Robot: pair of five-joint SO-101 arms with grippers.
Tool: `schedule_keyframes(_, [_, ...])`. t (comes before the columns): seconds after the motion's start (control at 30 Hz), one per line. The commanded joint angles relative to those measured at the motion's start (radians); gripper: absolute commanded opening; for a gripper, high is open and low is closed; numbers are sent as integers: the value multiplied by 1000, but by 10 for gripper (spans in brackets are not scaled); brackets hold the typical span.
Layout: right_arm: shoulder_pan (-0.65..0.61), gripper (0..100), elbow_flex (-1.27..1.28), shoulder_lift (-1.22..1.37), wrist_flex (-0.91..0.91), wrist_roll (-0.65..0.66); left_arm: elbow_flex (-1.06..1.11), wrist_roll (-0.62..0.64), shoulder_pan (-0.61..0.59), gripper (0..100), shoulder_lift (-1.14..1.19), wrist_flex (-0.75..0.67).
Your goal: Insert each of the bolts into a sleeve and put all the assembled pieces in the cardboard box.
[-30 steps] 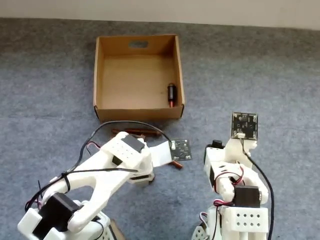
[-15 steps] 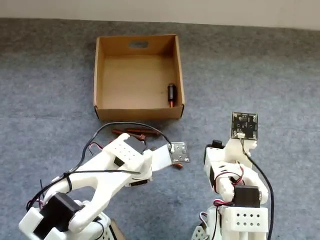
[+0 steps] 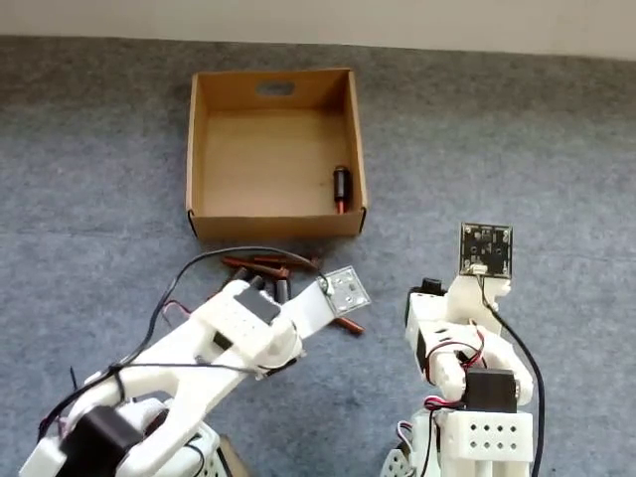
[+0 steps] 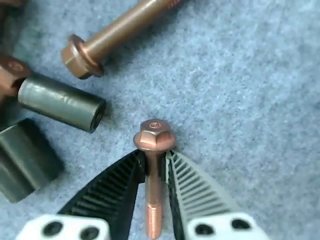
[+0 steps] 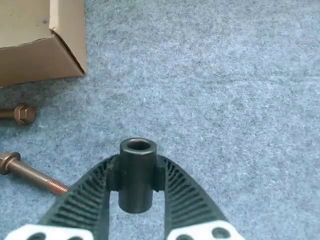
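My left gripper (image 4: pixel 155 155) is shut on a copper bolt (image 4: pixel 153 135), gripping the shank just under the hex head, a little above the grey carpet. Three dark sleeves (image 4: pixel 60 102) (image 4: pixel 22 160) and another bolt (image 4: pixel 115 32) lie close by. My right gripper (image 5: pixel 136 162) is shut on a dark sleeve (image 5: pixel 136 175), held with its open bore facing up. In the high view the cardboard box (image 3: pixel 199 149) stands at the back with one assembled piece (image 3: pixel 341 189) against its right wall. The left arm (image 3: pixel 248 323) sits over the loose bolts (image 3: pixel 256 264).
The right arm (image 3: pixel 462 328) stands at the front right, apart from the pile. Two loose bolts (image 5: pixel 22 114) (image 5: pixel 30 172) lie on the carpet beside the box corner (image 5: pixel 65 45). Open carpet spreads to the right of the box.
The left arm has turned its wrist, its camera board shifting up and left. Dark sleeves beside the bolts have come into sight. The right arm has kept still.
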Motion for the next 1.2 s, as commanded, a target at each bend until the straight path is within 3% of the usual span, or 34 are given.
schedule_keyframes(0.0, [5,5,-4,-10,-22,-9,42,9,-16,101,-111,-23])
schedule_keyframes(0.13, [5,5,-4,-10,-22,-9,85,8,-16,208,-176,-29])
schedule_keyframes(0.63, [5,5,-2,-10,-22,-9,15,9,-16,172,-31,-58])
schedule_keyframes(0.87, [7,5,-2,-10,-22,-9,4,9,-5,3,-12,-57])
schedule_keyframes(1.17, [2,5,-12,-10,-48,-9,-13,11,-16,8,-41,-32])
